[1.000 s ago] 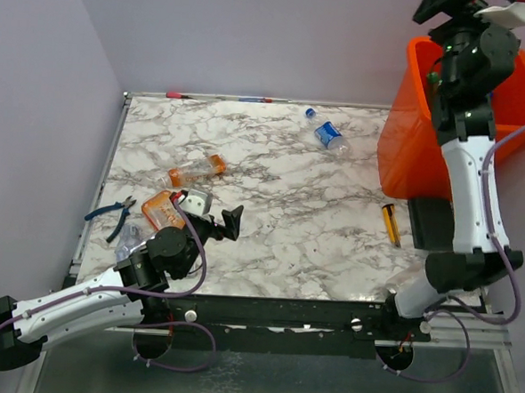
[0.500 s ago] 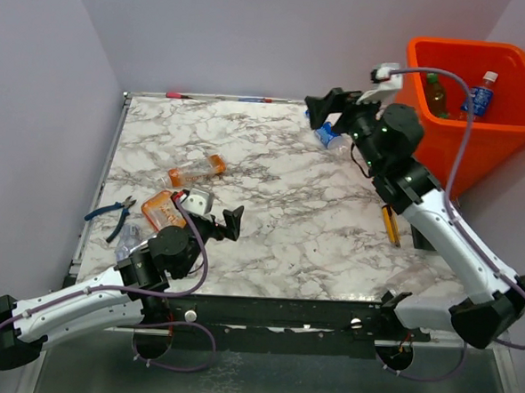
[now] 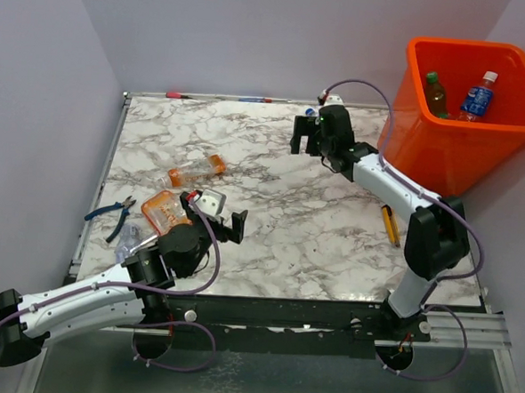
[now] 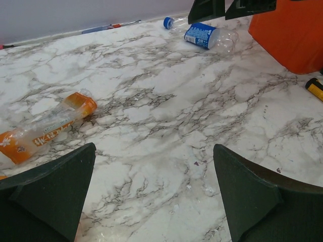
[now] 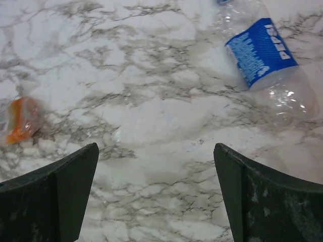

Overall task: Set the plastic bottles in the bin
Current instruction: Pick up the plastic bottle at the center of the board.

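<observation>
Now right gripper (image 5: 156, 201), jaws wide and empty, hangs just short of the Pepsi bottle (image 5: 262, 55). It lies flat near the bin (image 3: 444, 150), long axis skewed to the finger gap, so a wrist turn looks needed. Left gripper (image 4: 151, 196), also open, is well away from the bin; right is nearer.

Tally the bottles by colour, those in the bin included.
Blue-label bottles: 2
Orange bottles: 2
Green bottle: 1
Total: 5, leaving out a clear crumpled thing by the pliers, too unclear to count.
</observation>
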### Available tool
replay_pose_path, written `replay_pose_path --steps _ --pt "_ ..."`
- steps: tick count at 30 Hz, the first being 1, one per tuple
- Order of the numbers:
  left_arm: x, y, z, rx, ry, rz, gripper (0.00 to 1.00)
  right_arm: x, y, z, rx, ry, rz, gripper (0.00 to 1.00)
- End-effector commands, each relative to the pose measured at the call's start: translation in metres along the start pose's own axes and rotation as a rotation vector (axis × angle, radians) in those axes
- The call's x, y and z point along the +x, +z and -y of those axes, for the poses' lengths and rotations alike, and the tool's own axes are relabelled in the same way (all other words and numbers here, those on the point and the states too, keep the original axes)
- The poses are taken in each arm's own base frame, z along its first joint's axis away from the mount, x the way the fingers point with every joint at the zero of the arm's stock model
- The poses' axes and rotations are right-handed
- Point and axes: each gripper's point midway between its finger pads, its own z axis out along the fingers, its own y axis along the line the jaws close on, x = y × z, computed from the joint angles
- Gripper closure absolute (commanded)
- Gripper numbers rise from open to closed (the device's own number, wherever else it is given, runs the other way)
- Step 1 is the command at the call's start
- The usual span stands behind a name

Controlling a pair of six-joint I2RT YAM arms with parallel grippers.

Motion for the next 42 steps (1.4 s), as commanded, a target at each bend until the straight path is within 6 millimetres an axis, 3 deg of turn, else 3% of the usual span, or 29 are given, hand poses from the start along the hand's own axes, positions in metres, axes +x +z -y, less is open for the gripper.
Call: replay_pose_path --steps 1,5,10,13,17,26,37,42 --pt "-0.010 -0.002 -0.006 -0.022 -0.007 0.026 0.01 -0.035 0.030 0.061 0.092 0.156 0.074 0.00" --pt "-0.008 -0.001 -0.006 -0.026 -0.001 0.021 0.01 -0.049 0.057 0.105 0.154 0.167 0.104 0.00" --pt "-0.003 0.003 -0.004 -0.025 0.025 0.001 0.01 -0.044 0.096 0.141 0.176 0.179 0.080 0.00" --pt "-0.002 0.003 -0.003 -0.022 0.030 0.000 0.01 -0.028 0.120 0.144 0.145 0.157 0.033 0.00" --pt "-0.003 0.003 -0.002 -0.011 0.033 0.007 0.01 -0.009 0.138 0.139 0.108 0.156 -0.023 0.00" --pt "-0.005 0.003 0.002 0.008 0.034 0.010 0.01 0.031 0.141 0.153 0.174 0.167 -0.119 0.00" --pt "-0.008 0.001 0.002 0.016 0.023 0.022 0.01 0.072 0.134 0.137 0.141 0.208 -0.217 0.01" --pt "-0.007 0.001 0.002 0.016 0.023 0.020 0.01 0.073 0.133 0.131 0.118 0.220 -0.220 0.10"
